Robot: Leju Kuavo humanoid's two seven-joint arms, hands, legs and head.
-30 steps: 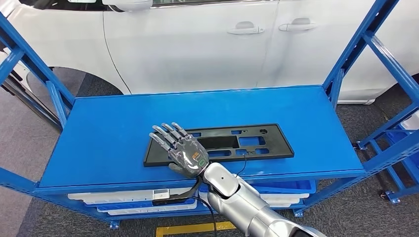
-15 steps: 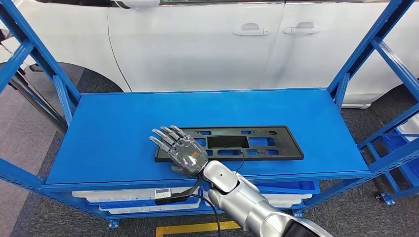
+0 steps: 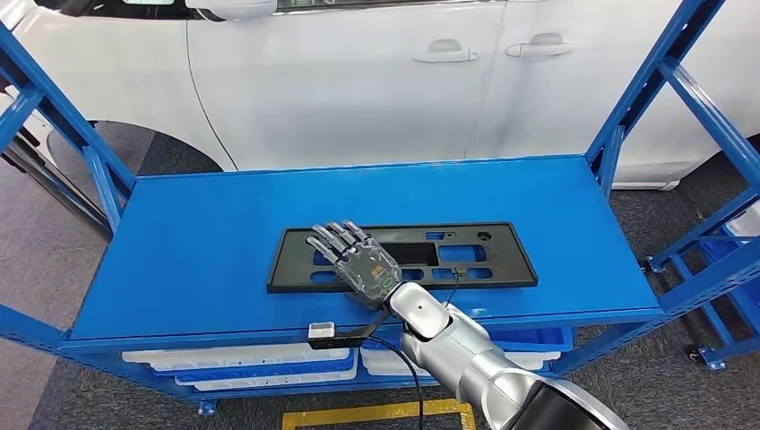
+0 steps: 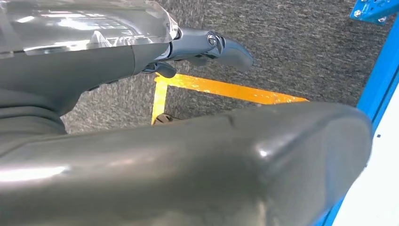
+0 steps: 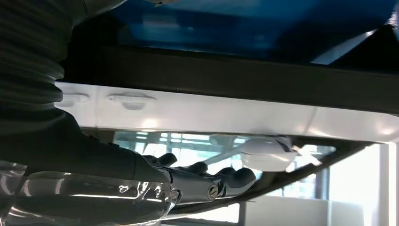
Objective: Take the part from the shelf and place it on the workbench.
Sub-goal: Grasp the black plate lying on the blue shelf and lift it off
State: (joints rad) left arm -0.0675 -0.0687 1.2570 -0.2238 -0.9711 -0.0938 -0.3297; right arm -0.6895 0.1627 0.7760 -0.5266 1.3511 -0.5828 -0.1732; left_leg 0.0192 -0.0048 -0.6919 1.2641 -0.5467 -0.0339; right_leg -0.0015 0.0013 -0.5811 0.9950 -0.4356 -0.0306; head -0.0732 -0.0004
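Part (image 3: pixel 466 255) lies flat on the shelf (image 3: pixel 215 233), right hand (image 3: pixel 358 264) spread flat over it.

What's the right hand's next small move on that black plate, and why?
Probably lower and curl the fingers around the black slotted plate's near edge. The right hand lies over the plate with fingers extended and apart, holding nothing, and the plate lies flat on the blue shelf, so no grasp exists yet.
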